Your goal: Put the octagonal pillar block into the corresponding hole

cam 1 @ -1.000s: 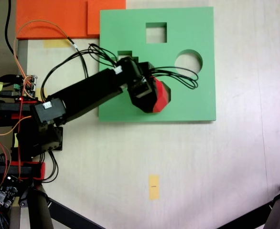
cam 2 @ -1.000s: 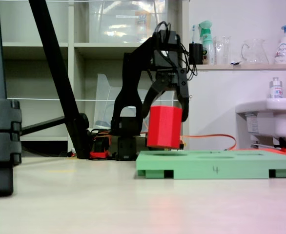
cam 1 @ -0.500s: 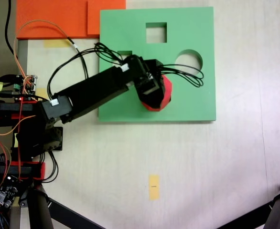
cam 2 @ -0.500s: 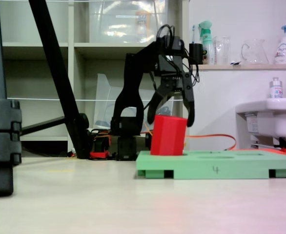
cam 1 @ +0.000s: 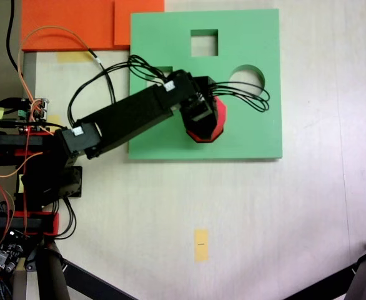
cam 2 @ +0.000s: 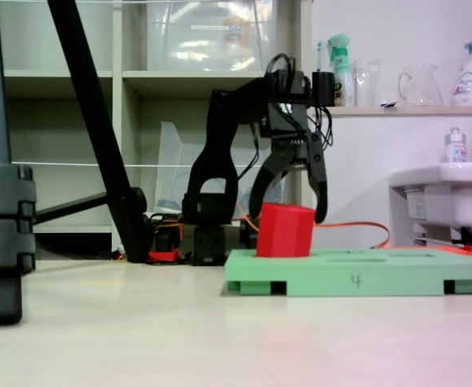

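Note:
The red octagonal pillar block (cam 2: 285, 232) stands upright on the green board (cam 2: 341, 278), and its bottom dips below the board's top surface. From above, only its red edge (cam 1: 220, 117) shows past the gripper, in the middle of the green board (cam 1: 252, 134). My gripper (cam 2: 288, 214) is shut on the block's top, with one finger on each side. The gripper (cam 1: 203, 122) covers most of the block from above. The block and the gripper hide the corresponding hole.
The board also has a square cut-out (cam 1: 204, 42) and a round cut-out (cam 1: 246, 79). Orange foam sheets (cam 1: 70, 22) lie at the board's top left. A yellow tape mark (cam 1: 200, 244) is on the table. Tripod legs (cam 2: 2, 161) stand nearby.
The block hung in the shut gripper just above the board. It has since gone down into the board, and the gripper still holds it.

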